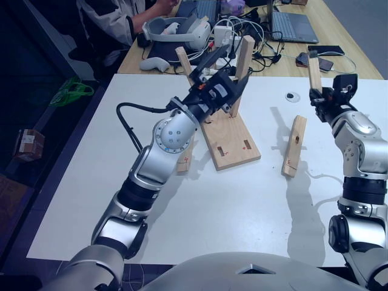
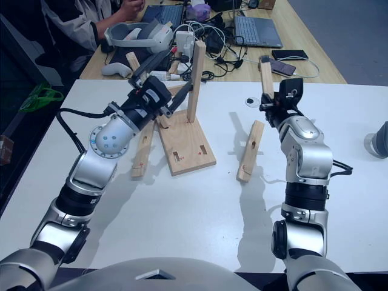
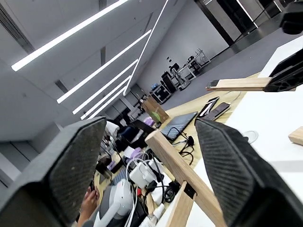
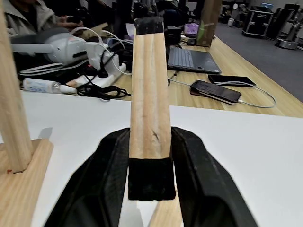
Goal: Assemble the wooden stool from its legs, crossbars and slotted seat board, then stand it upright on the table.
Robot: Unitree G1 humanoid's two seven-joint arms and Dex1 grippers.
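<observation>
Closest in, a loose leg [image 2: 250, 151] lies flat on the desk [image 2: 182, 224], below the right pincer [image 4: 150, 156] and off to its left. The slotted seat board [image 2: 188, 148] lies flat under the left pincer [image 3: 150, 142], with another stick [image 2: 141, 154] alongside it.

The left pincer is wide open. An upright leg [image 2: 194, 79] stands in the board just beyond it, lined up with the gap, and neither pad is touching it. The right pincer is clamped on a leg [image 4: 149, 94], holding it at a slant by its lower end.

My guess is these are light, stiff, dry sticks and not fragile. The flat faces should grip fine, but an end grip lets a long piece lever and twist. I'd take hold near the end that goes into the slot.
</observation>
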